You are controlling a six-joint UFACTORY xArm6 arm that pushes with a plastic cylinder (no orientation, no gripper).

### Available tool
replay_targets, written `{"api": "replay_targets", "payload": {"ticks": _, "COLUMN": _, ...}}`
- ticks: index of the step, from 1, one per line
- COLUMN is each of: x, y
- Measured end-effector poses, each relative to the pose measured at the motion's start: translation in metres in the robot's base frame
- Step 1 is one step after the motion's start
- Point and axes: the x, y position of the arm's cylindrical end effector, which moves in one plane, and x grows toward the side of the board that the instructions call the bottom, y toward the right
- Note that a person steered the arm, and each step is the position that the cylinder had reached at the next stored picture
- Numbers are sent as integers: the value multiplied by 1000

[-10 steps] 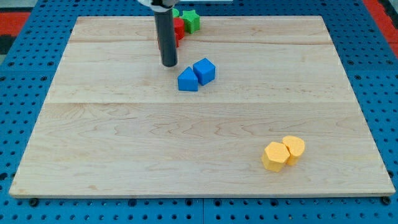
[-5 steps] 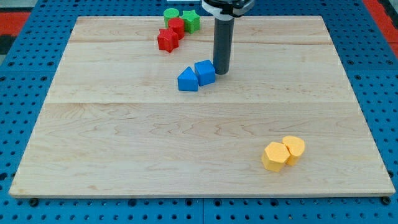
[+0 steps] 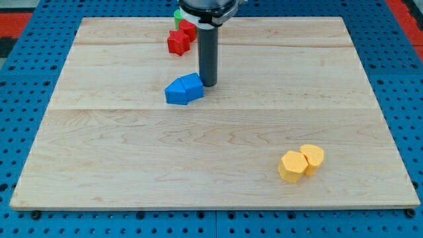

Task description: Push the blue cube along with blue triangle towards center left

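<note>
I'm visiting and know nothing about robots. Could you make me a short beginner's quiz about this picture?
1. True or false: my tip is at the right edge of the blue cube.
2. Which block lies left of the cube? A) blue triangle B) red block C) green block
3. Fill in: the two yellow blocks sit near the board's bottom ____.

Key: 1 true; 2 A; 3 right.

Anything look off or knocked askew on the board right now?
Nothing stands out. My tip sits against the blue cube, which touches the blue triangle on its left. Red blocks and a partly hidden green block cluster at the top; yellow blocks sit lower right.
</note>
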Motion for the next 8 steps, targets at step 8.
{"api": "replay_targets", "payload": {"ticks": 8, "x": 4, "y": -120}}
